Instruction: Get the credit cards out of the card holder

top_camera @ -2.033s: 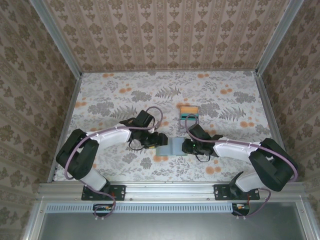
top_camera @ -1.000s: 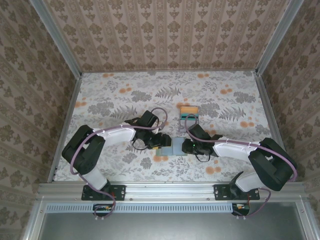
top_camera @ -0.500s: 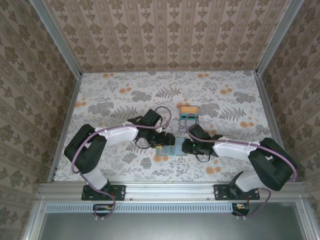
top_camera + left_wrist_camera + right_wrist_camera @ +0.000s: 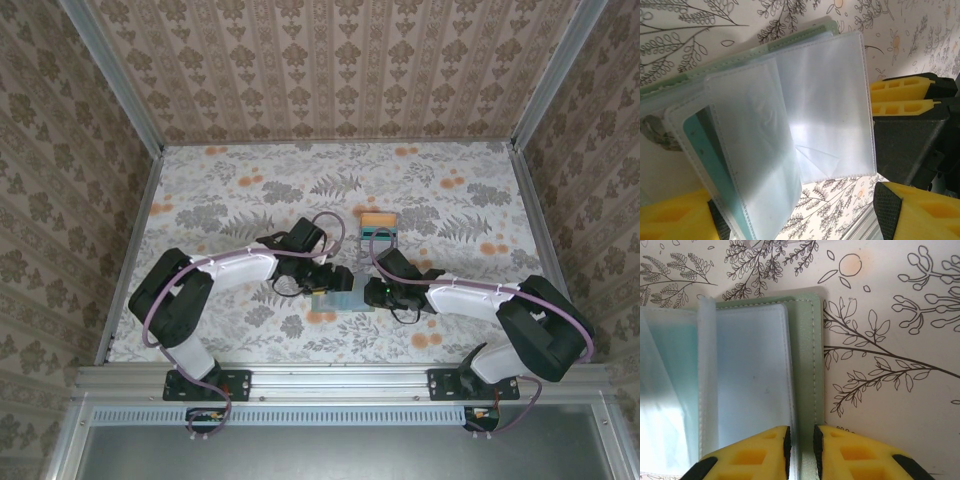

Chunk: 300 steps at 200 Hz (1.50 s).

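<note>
Right claw (image 4: 801, 432), at the bottom of its wrist view, is standing narrowly open over the sage-green card holder's edge. Left claw (image 4: 795, 212) is standing wide across the lower frame, clear sleeves (image 4: 820, 100) fanning above it, a teal card (image 4: 697, 140) lying inside one. Farther up the table (image 4: 230, 200), an orange-and-teal card stack (image 4: 378, 227) is resting above centre.

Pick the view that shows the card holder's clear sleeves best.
Left wrist: the card holder lies open, sleeves fanned, a teal card inside one. Right wrist shows one corner, its edge under the right claw. Top external shows it small.
</note>
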Each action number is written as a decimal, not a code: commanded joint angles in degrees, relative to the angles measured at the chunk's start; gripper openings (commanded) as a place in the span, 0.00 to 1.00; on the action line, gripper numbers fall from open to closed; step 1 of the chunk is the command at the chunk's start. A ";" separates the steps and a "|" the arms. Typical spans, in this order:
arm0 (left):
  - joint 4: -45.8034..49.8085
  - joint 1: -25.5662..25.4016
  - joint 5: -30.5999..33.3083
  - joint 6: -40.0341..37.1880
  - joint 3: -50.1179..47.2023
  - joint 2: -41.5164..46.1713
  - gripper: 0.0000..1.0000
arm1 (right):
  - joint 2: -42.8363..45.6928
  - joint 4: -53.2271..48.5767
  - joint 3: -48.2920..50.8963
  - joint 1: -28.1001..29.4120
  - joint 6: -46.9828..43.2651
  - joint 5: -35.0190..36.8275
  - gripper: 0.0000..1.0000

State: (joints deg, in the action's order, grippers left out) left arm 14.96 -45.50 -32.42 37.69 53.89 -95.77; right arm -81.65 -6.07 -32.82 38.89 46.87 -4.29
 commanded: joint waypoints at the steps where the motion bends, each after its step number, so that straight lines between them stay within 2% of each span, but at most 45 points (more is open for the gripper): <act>1: 0.91 -0.70 -1.17 -1.82 2.33 -0.70 0.76 | -1.06 -0.43 0.65 0.39 0.99 1.02 0.25; 72: 5.62 1.88 4.21 -1.99 0.78 2.27 0.76 | -0.94 -0.50 0.65 0.39 1.07 1.26 0.26; 89: 6.96 3.01 5.31 -2.56 0.61 3.21 0.76 | -0.25 -1.43 0.39 0.39 1.05 2.15 0.30; 118: 6.66 4.25 5.53 -2.24 -0.16 4.44 0.76 | 4.50 -6.10 -1.24 0.39 0.26 5.16 0.38; 186: 1.62 8.75 6.57 0.89 -5.62 9.15 0.76 | 10.13 -15.80 -10.16 1.23 -1.97 9.92 0.43; 216: 0.45 9.58 7.63 2.09 -7.25 9.75 0.75 | 6.02 -18.09 -16.67 3.20 -3.87 8.69 0.44; 300: -0.89 14.09 9.70 4.56 -12.70 16.47 0.75 | -13.60 -22.93 -29.31 10.17 -6.29 8.38 0.60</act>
State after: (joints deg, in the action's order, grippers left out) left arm 14.46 -32.29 -23.92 41.04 42.48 -81.89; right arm -92.31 -24.43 -58.57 48.01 42.11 3.03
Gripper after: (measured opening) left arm 0.751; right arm 0.588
